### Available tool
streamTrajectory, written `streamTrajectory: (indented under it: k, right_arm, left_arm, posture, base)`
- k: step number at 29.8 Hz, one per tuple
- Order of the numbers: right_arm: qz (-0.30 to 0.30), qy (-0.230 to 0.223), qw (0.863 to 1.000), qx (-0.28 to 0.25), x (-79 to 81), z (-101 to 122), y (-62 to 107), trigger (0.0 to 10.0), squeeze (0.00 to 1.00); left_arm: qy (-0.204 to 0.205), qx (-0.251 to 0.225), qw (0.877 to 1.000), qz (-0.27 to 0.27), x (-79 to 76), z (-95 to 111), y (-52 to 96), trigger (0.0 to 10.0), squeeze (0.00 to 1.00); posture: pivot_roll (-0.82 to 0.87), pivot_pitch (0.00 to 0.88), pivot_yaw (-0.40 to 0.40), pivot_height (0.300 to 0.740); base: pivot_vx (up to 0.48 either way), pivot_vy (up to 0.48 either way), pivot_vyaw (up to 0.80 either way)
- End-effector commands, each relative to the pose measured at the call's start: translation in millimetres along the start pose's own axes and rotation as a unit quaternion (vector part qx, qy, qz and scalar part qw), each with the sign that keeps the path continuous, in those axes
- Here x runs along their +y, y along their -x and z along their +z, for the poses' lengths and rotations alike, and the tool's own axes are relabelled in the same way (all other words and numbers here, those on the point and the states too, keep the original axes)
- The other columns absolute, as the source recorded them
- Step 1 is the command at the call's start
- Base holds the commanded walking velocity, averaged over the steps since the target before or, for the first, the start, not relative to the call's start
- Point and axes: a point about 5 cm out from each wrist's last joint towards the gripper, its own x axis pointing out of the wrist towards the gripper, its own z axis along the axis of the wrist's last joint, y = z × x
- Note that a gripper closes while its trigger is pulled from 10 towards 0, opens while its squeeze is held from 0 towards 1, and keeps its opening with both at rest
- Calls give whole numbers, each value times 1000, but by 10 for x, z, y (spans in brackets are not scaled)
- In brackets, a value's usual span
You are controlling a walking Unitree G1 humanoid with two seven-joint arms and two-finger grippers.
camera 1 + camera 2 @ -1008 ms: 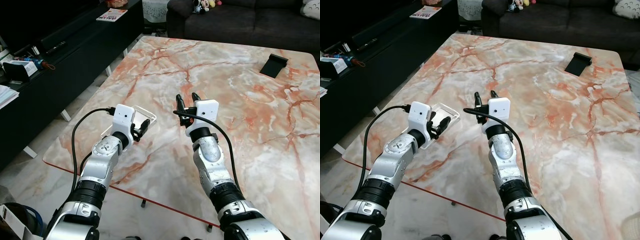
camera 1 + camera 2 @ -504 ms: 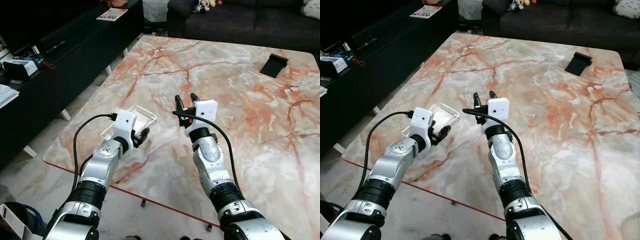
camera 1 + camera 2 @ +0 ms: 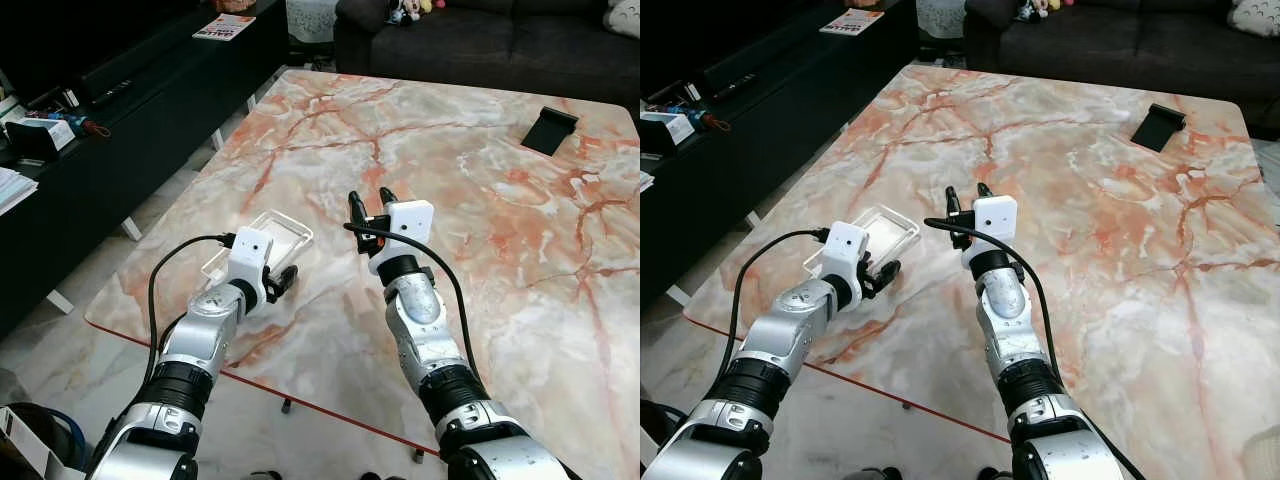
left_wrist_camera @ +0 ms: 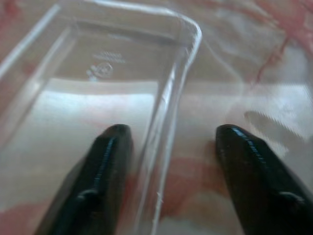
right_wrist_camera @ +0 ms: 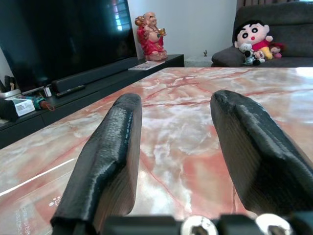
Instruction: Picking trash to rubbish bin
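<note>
Inspector A: The left claw point(image 4: 166, 161) is standing open, holding nothing; its fingers point(image 4: 105, 166) are straddling one long wall of the clear plastic tray point(image 3: 262, 240), one inside and one outside, apparently lining up a pinch on that thin rim.

Inspector B: Tray location?

Inspector A: It is lying flat near the left edge of the marble-patterned counter point(image 3: 480, 150). Shallow, rectangular, transparent, round-cornered, probably flimsy.

Inspector B: And rightward?

Inspector A: The right claw point(image 3: 367, 207) is hovering mid-counter, open and empty, well apart from the tray, probably waiting.
</note>
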Motion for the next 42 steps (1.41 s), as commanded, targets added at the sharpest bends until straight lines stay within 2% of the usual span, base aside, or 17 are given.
streamTrajectory:
  k: [1,19,33,40,41,42]
  right_arm:
    - [11,1,1000,-1,53,27,-34,10000,0]
    - [10,2,1000,1,44,18,-30,10000,0]
    - [11,2,1000,2,42,15,-27,10000,0]
    - [11,2,1000,2,43,16,-28,10000,0]
    - [11,2,1000,2,43,16,-28,10000,0]
    - [10,2,1000,1,43,17,-28,10000,0]
  left_arm:
    - [-4,20,1000,1,29,-74,18,0,0]
    - [5,35,999,0,35,-97,25,0,0]
    - [19,59,998,11,52,-197,34,0,0]
    - [7,31,999,31,75,-117,28,0,0]
    - [-2,23,999,41,87,-91,27,0,0]
    - [-16,-10,998,61,113,-2,24,0,0]
  posture:
    - [130,127,44,740]
    - [129,126,45,740]
    - [127,125,44,740]
    - [128,125,43,740]
    - [128,125,43,740]
    - [127,124,43,740]
  base:
    - [0,0,0]
    - [0,0,0]
    - [0,0,0]
    - [0,0,0]
    - [0,0,0]
    - [0,0,0]
